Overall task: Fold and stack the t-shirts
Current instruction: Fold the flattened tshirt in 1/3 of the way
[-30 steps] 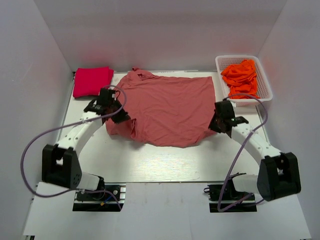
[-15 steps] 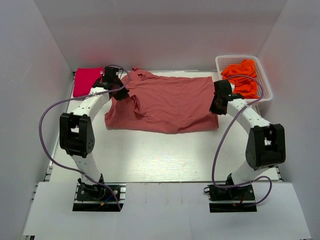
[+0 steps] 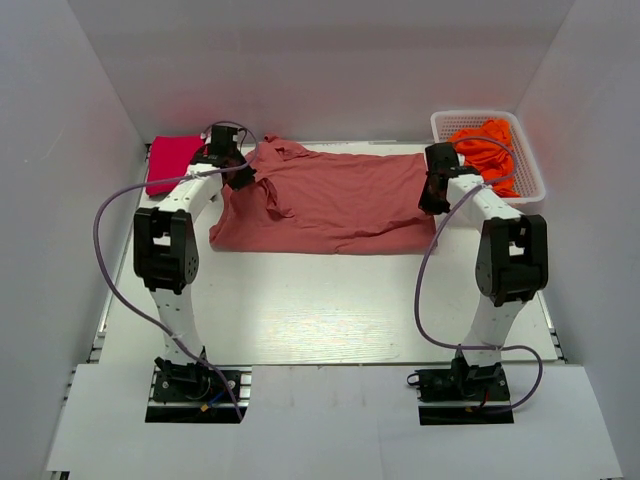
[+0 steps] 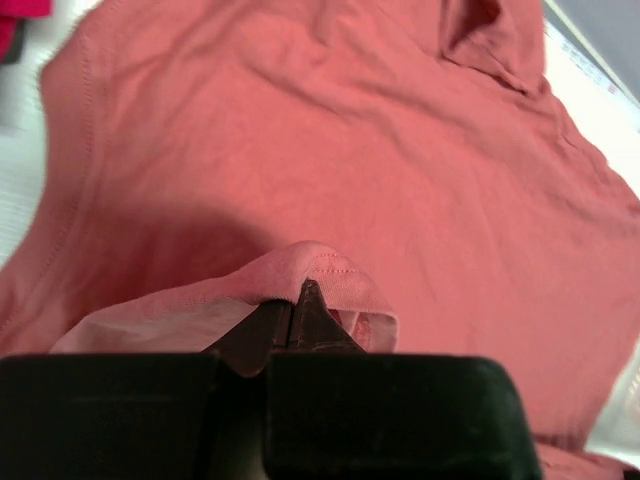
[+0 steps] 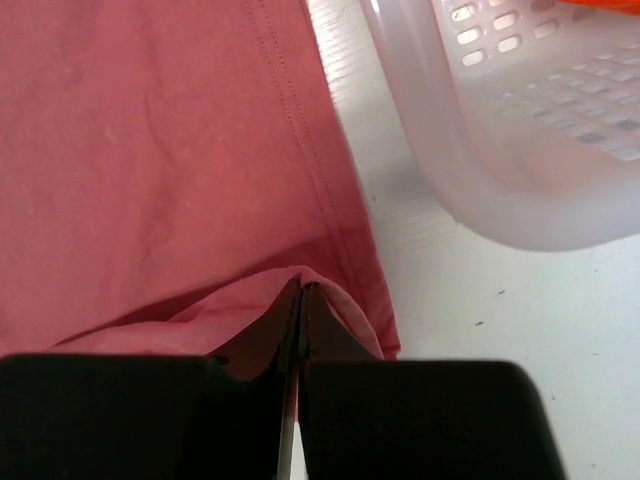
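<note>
At the far left corner of the counter lies a vivid crimson-pink cotton t-shirt (image 3: pixel 172 164), already folded into a compact block, which looks like the start of the stack and sits apart from the work in hand. Just beside it, the left pincer (image 3: pixel 238 172) is closed tight on a raised ridge of hem, with the cloth draped over its tips in the wrist view. That fabric belongs to the dusty salmon-pink short-sleeved t-shirt (image 3: pixel 335 200), which lies spread across the far middle of the counter with its collar toward the back left. At its right edge the right pincer (image 3: pixel 434 196) is likewise shut on a pinch of hem held just above the layer below. Gripping both sides at matching height reads as a way to carry one edge evenly over the rest, so the fold lands straight rather than skewed. Right of that, close to the shirt's bottom hem, stands a white perforated plastic basket (image 3: pixel 470 114) holding crumpled bright orange t-shirts (image 3: pixel 484 150), presumably waiting their turn. The counter (image 3: pixel 320 300) is a pale white-grained board, and plain white walls (image 3: pixel 330 70) enclose it on three sides.
</note>
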`<state>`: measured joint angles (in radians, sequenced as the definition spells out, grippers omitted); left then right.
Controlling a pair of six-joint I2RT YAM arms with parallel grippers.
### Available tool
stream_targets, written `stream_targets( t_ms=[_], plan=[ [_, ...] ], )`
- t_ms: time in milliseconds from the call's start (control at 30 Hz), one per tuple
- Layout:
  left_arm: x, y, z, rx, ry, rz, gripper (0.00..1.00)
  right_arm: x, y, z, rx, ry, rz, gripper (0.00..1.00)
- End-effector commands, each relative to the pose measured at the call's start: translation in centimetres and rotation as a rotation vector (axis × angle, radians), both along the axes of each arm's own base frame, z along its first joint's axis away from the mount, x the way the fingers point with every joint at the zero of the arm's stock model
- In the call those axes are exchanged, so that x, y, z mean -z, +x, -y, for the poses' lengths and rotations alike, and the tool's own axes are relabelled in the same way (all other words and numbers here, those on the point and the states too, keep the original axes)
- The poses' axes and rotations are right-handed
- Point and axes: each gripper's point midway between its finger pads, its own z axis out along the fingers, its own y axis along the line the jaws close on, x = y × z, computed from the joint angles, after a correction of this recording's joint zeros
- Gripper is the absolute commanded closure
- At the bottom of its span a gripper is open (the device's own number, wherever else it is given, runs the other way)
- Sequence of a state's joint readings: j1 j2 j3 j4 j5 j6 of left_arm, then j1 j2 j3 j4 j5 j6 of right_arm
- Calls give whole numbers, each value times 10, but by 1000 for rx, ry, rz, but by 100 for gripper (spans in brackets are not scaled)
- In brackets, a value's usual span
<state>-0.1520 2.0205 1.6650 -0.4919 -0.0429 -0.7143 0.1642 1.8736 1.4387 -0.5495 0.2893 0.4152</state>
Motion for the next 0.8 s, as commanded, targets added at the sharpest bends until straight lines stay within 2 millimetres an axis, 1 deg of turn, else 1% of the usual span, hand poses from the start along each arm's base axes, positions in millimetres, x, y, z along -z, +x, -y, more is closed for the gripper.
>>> stream_targets(
  t_ms=[0,33,67,100,133,167,200,233,267,300,333,367,400,500,533,567,600,633,667,733,767],
  plan=[
    [-29,17,-16,-64,27,89,100,-10,8,11,42,-34,11,100],
    [-35,18,-25,-96,31,101,100,-7,4,12,56,-36,-8,100],
    [-35,19,-30,-126,44,104,100,-9,5,19,78,-59,-2,100],
    [-34,13,-36,-135,46,98,100,-7,3,22,85,-68,-10,100],
    [-38,12,-36,-136,43,111,100,-14,1,23,91,-67,4,100],
    [-49,9,-39,-146,48,138,100,-11,0,22,85,-64,-6,100],
    [-43,1,-39,-146,50,130,100,-11,-1,25,89,-61,-7,100],
    [-51,2,-39,-147,43,164,100,-13,-2,23,81,-56,-2,100],
    [-53,-3,-42,-164,43,166,100,-14,-2,19,65,-40,-2,100],
    [-59,-11,-43,-164,39,182,100,-12,-5,16,42,-27,-9,100],
    [-66,-11,-43,-165,33,213,100,-14,-5,12,33,-3,-3,100],
    [-60,-18,-44,-165,34,211,100,-17,-3,9,23,7,10,100],
    [-65,-18,-41,-147,29,233,100,-18,-4,8,18,15,12,100],
    [-70,-13,-37,-133,13,251,100,-21,-1,6,19,27,25,100],
    [-57,-13,-34,-119,10,211,100,-21,0,5,15,26,29,100],
    [-62,-6,-34,-119,7,225,100,-21,3,5,15,26,32,100],
    [-59,-4,-33,-119,9,212,100,-22,4,7,19,19,36,100],
    [-62,0,-33,-119,8,219,100,-26,8,7,22,16,44,100],
    [-50,1,-33,-112,20,197,100,-19,8,9,29,7,24,100],
    [-58,12,-34,-123,25,222,100,-22,14,11,43,-3,22,100],
    [-53,12,-35,-114,38,200,100,-21,12,12,47,-8,3,100]
  ],
)
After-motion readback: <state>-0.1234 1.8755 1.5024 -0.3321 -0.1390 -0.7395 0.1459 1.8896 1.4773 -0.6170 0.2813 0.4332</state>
